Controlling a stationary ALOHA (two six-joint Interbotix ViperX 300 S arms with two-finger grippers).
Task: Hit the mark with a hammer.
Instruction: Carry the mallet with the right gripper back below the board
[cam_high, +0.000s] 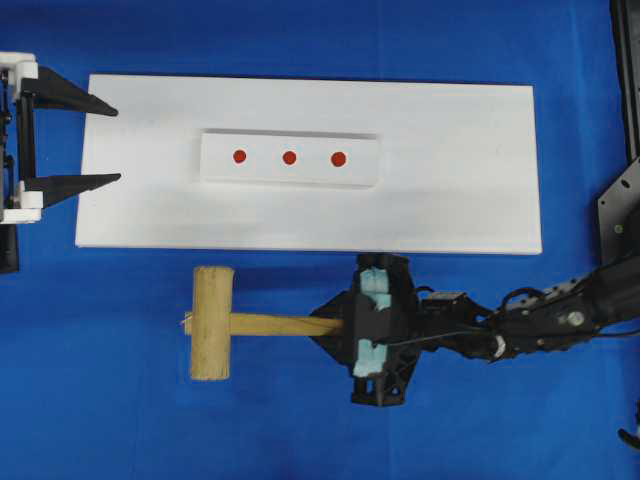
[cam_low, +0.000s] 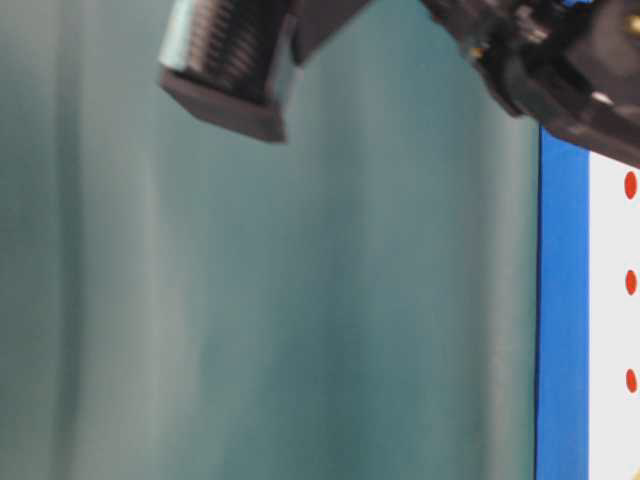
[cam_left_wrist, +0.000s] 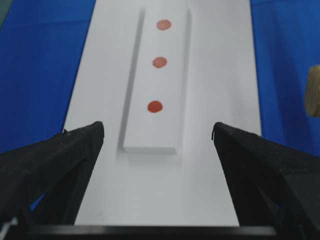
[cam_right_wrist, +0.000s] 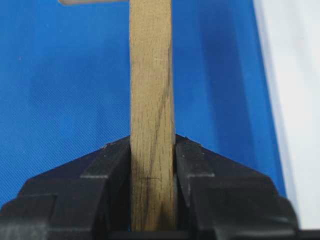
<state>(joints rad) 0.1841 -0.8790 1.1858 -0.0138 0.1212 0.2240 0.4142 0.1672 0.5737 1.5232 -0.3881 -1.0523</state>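
The hammer (cam_high: 212, 322) is held up over the blue cloth just in front of the white board, head to the left and handle (cam_right_wrist: 150, 75) pointing right. My right gripper (cam_high: 345, 325) (cam_right_wrist: 152, 142) is shut on the handle's end, with both jaws pressed against the wood. Three red marks sit in a row on a raised white strip (cam_high: 290, 175): left (cam_high: 240, 156), middle (cam_high: 289, 157), right (cam_high: 338, 158). My left gripper (cam_high: 118, 145) (cam_left_wrist: 157, 131) hovers open over the board's left end, pointing along the strip, with nothing between its fingers.
The white board (cam_high: 450, 200) lies on blue cloth (cam_high: 100, 400). The right arm (cam_high: 560, 320) reaches in from the right edge. The hammer head's edge (cam_left_wrist: 313, 90) shows at the right of the left wrist view. The table-level view is mostly blurred teal.
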